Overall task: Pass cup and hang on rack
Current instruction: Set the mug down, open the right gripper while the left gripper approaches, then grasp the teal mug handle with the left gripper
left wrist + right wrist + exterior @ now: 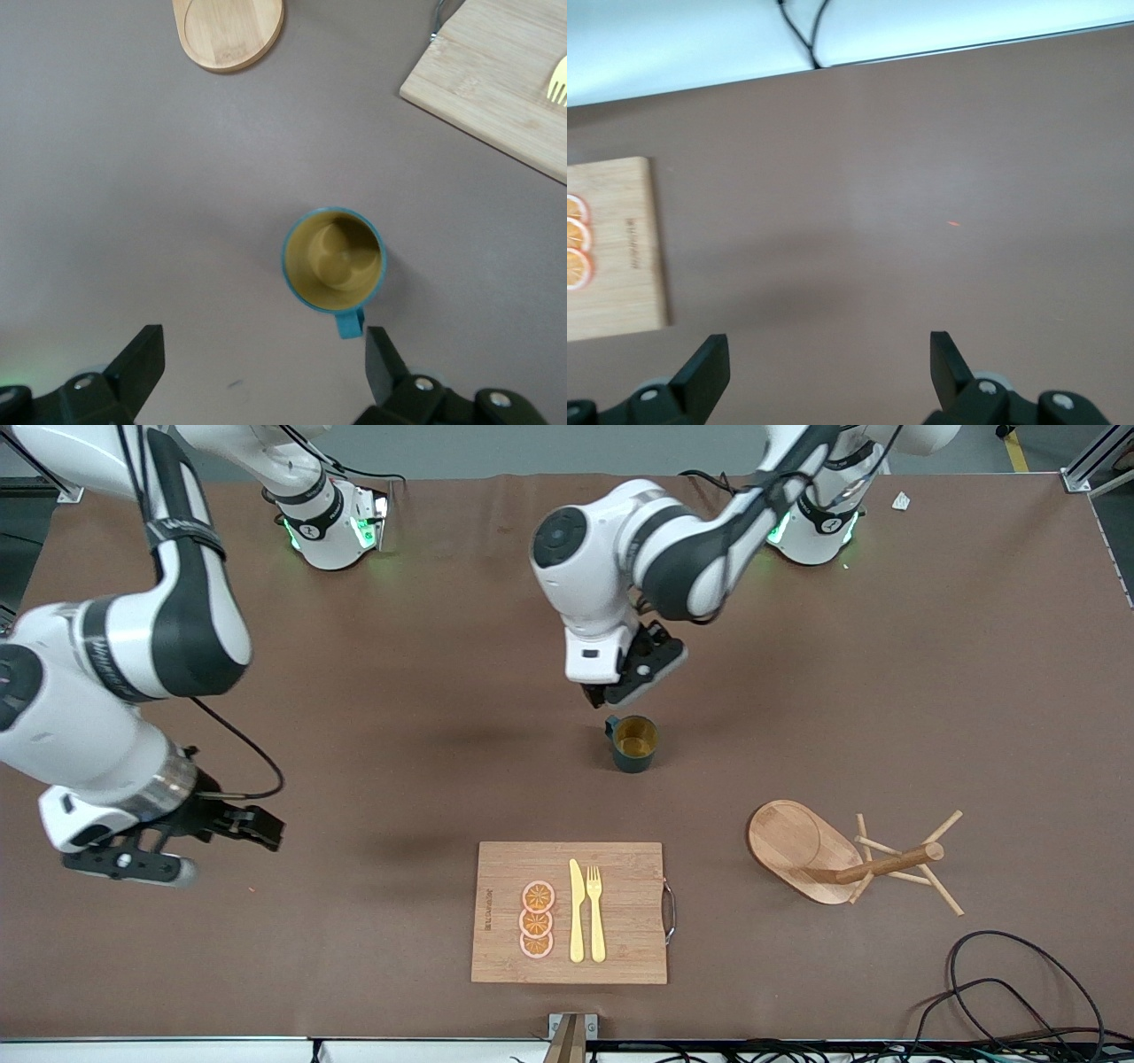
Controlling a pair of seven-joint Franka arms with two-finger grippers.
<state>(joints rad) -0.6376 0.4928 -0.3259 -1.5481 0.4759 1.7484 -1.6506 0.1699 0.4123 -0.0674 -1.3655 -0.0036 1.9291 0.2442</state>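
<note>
The cup (pixel 633 742) is dark teal outside and yellow-brown inside. The rack (pixel 833 856) is light wood. The table (pixel 886 691) is brown. The cutting board (pixel 570 912) is pale wood, with orange slices (pixel 537 919), a yellow knife (pixel 577 911) and a yellow fork (pixel 595 912). The arms are white and black.

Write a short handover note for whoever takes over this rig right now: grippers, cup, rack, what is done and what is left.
Left gripper: open, empty, hovering high over the table near the small dark teal ribbed mug.
Right gripper: open, empty, waiting over bare table toward the right arm's end.
Mug: upright on the table, farther from the front camera than the rectangular bamboo cutting board.
Light wooden mug tree with oval base: toward the left arm's end, nearer the camera than the mug; all its pegs are bare.
Done: nothing yet; mug not grasped.
Left: grasp, pass, hang.
</note>
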